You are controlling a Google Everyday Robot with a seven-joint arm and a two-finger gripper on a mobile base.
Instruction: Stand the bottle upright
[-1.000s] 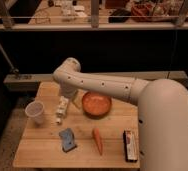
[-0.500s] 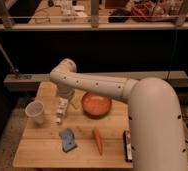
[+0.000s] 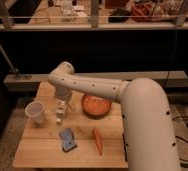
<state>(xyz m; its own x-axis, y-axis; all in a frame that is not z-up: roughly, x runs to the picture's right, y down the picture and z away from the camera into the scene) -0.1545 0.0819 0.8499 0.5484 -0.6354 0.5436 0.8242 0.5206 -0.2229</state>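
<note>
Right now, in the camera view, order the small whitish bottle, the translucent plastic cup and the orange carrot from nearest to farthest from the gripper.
The gripper sits left of centre.
1. bottle, directly beneath it.
2. cup, to its left in view.
3. carrot, lower right, toward the front.

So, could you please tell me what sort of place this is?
Likely a robot test lab: a wooden table holding a cup, bowl and carrot, cluttered benches behind a railing; the tool hangs beside the cup.
</note>
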